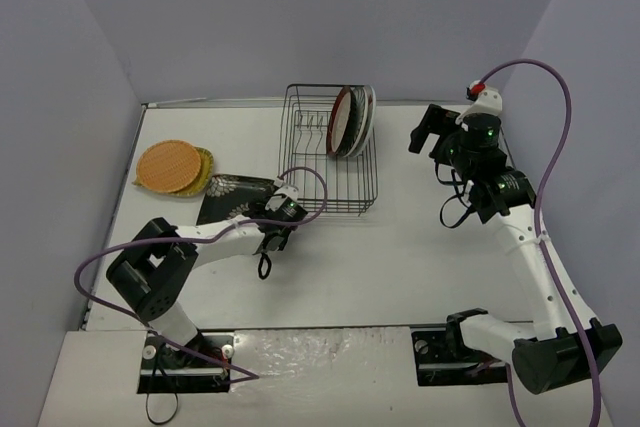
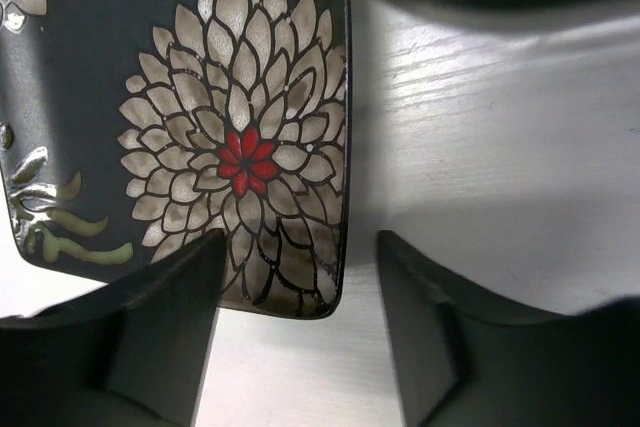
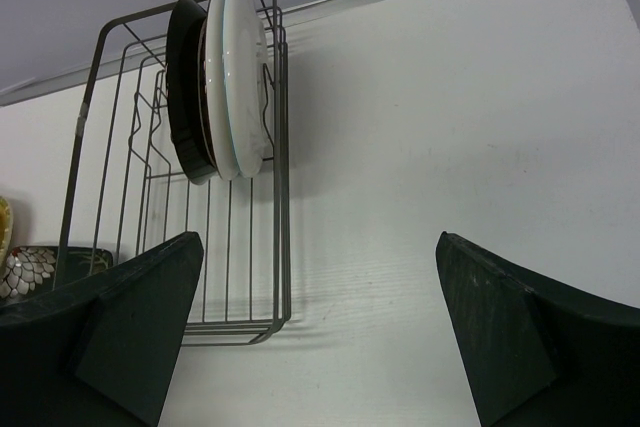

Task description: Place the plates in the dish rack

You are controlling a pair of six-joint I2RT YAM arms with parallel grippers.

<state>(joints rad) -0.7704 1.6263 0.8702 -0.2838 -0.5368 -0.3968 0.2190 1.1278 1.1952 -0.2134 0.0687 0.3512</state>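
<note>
Black wire dish rack [image 1: 330, 152], rectangular, just ahead of left gripper [image 2: 300, 247]. Holds four round plates [image 3: 225, 82], glossy, on edge, packed together at the end nearer right gripper [image 3: 320, 247].

Dark square plate [image 2: 200, 117] flat on table [image 2: 500, 147] under left gripper: glazed, pale petal flower, red centre, rounded corner. Left fingers partly spread, astride its edge, no pinch seen.

Right gripper spread wide, holding nothing.

Orange plate [image 1: 168, 165] on yellow-green plate [image 1: 206, 169], far left of left gripper.
</note>
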